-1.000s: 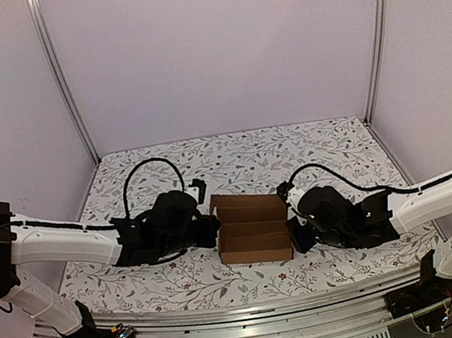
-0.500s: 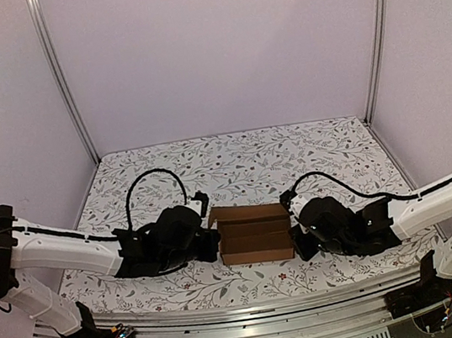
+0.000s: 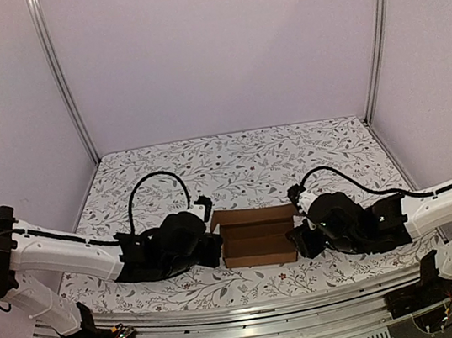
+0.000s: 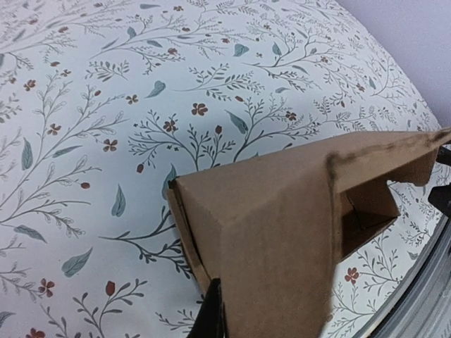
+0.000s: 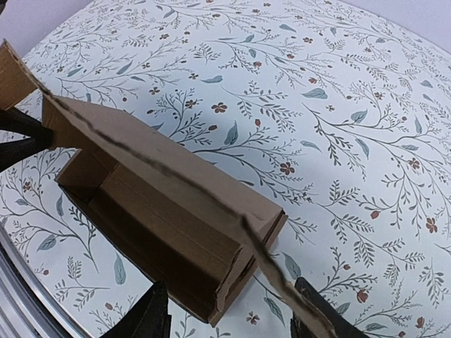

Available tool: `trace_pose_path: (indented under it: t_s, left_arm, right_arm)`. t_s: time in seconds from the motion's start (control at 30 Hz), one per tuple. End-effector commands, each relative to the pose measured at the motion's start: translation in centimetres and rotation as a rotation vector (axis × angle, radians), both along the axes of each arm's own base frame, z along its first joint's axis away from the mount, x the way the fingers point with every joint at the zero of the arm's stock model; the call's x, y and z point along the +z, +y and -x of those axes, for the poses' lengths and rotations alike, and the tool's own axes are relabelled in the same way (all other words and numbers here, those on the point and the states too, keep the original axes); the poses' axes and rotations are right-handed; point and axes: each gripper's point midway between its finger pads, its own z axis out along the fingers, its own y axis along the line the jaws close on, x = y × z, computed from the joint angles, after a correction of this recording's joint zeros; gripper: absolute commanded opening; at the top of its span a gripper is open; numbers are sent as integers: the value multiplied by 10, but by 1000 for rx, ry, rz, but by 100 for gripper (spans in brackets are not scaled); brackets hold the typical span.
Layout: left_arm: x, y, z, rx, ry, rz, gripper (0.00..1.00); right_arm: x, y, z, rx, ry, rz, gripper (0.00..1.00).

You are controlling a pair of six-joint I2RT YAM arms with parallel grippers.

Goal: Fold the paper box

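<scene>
Right hand (image 5: 232, 315) opened — left hand (image 3: 211, 248) pinches one paper box (image 3: 257, 237).

paper box (image 3: 257, 237) on table (image 3: 241, 158), centred (near edge)

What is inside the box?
Only bare cardboard shows inside the box: walls and floor, no contents. An overhanging flap hides part of the interior.

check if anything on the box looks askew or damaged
The paper box is only half shut: in the right wrist view its lid hangs tilted above the open interior, with a rough, wavy front edge. No tear or crush that I can tell.
</scene>
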Motion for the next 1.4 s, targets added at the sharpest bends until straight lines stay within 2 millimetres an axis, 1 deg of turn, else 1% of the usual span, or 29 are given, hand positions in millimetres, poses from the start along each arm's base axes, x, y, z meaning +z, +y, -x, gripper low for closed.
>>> trace_pose_path:
  t_s: [0.0,0.1,0.23,0.3,0.33,0.37,0.53,0.6,0.67,0.7,0.73,0.8,0.87,0.9,0.93,0.97,1.03,1.1,1.13,1.27,1.37]
  left_arm:
    - [-13,9,12,-8,15,-67,0]
    - [-13,10,11,-5,7,-73,0]
    - [-11,8,11,-7,-2,-74,0]
    - [-10,7,10,-8,-6,-75,0]
    - [-13,11,12,-9,3,-99,0]
    - [-15,11,12,-11,5,-108,0]
    - [-14,10,14,-13,0,-118,0]
    - [-14,10,14,-11,-5,-121,0]
    - [-12,10,15,-8,-10,-123,0]
    - [-12,11,15,-5,-14,-124,0]
    - [-12,12,15,-3,-17,-128,0]
    - [-12,13,16,1,-23,-132,0]
    - [-12,13,17,5,-29,-137,0]
    - [-12,13,17,7,-32,-138,0]
    - [-13,14,18,10,-34,-140,0]
    - [-13,13,18,10,-35,-143,0]
    - [-14,13,19,17,-38,-145,0]
    - [-15,13,20,18,-38,-142,0]
    - [-16,12,20,19,-37,-141,0]
    - [-16,10,23,18,-32,-134,0]
    - [-17,9,25,16,-28,-131,0]
  right_arm:
    - [15,-14,5,-23,7,0,60]
    - [23,-22,8,-28,9,-4,64]
    - [50,-24,13,10,-6,-27,64]
    - [66,-21,14,33,-20,-39,62]
    - [73,-18,14,48,-26,-49,60]
    - [84,-14,14,63,-37,-71,59]
    - [127,8,12,128,-97,-141,51]
    - [138,19,7,138,-116,-140,45]
    - [143,29,0,138,-137,-120,35]
    - [140,36,-4,136,-138,-95,28]
    - [142,40,-8,132,-149,-87,24]
    - [141,50,-14,131,-159,-71,20]
    - [131,62,-21,134,-156,-40,18]
    - [130,66,-23,136,-155,-39,17]
    - [122,72,-26,144,-141,-25,15]
    - [120,77,-28,148,-131,-30,13]
    - [107,88,-31,159,-102,-25,10]
    - [98,98,-30,172,-74,-35,8]
    - [93,101,-30,173,-62,-38,7]
    - [63,108,-30,169,-10,-6,5]
    - [49,108,-28,167,21,-3,4]
